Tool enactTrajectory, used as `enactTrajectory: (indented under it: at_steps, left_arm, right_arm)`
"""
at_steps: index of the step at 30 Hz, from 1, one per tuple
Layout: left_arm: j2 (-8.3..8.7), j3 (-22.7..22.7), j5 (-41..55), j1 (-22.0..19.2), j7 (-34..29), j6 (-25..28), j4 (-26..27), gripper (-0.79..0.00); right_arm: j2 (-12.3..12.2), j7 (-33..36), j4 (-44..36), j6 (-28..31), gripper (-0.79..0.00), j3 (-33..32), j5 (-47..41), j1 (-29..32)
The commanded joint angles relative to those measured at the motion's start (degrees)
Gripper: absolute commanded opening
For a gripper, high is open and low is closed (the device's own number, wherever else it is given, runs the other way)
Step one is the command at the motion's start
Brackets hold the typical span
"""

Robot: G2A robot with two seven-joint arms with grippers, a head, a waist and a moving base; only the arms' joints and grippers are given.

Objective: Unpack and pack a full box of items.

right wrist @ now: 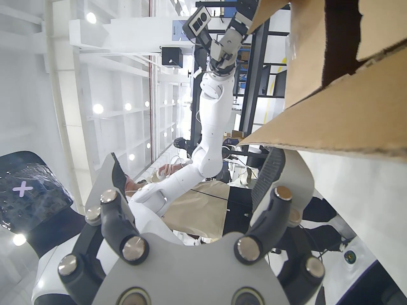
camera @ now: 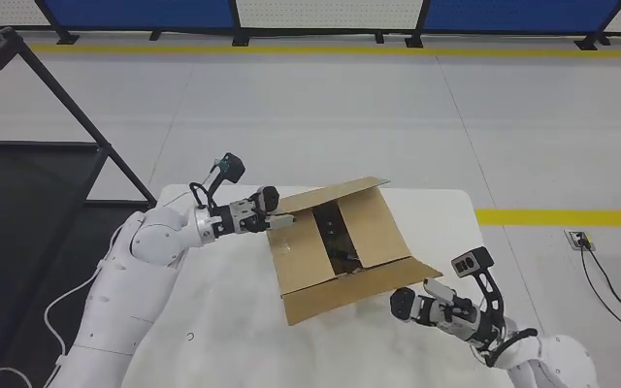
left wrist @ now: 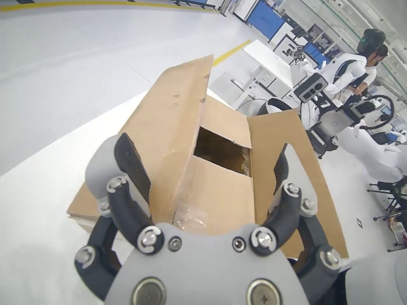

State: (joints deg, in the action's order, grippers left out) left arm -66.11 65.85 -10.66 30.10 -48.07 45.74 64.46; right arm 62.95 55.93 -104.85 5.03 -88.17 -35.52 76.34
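While spread wide and empty, set the left pincer (left wrist: pixel 203 144) astride the raised flap (left wrist: pixel 171 103) of the box (camera: pixel 301 257) ahead of its fingertips (left wrist: pixel 130 160), and close on the cardboard edge alone. Slide the right pincer (right wrist: pixel 194 155), likewise wide, onto the low flap (right wrist: pixel 334 118) just beyond one finger (right wrist: pixel 270 172), then fold both outward evenly.

Box (camera: pixel 301 260) centred on table (camera: pixel 233 330)

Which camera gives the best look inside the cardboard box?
The top view: it looks straight down into the open cardboard box, with dark items inside. The left wrist view shows a small dark gap between flaps; the right wrist view shows flaps from the side.
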Motion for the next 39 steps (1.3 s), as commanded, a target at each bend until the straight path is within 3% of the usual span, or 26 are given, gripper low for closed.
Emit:
enactTrajectory:
  at_steps: [1, 13, 28, 39]
  left_arm:
    - [0.24, -0.1, 2.3, 0.5, -2.3, -1.2, 0.9, 0.000]
    - [0.73, -1.7, 10.7, -0.1, -9.4, -3.7, -0.9, 0.000]
    - [1.30, -1.8, 14.3, -0.3, -9.1, -4.3, -1.9, 0.000]
    - [1.45, -3.4, 15.2, -1.2, -11.2, -5.9, -2.8, 0.000]
  right_arm:
    - [0.2, -2.8, 0.3, 0.1, 0.000, 1.3, 0.1, -1.5]
    - [2.1, -18.2, 9.7, 2.4, 0.000, 9.3, 1.2, -12.6]
    - [2.5, -21.3, 11.7, 2.9, 0.000, 10.0, 1.2, -13.6]
    - [4.5, -30.1, 21.4, 0.5, 0.000, 16.2, 3.8, -26.5]
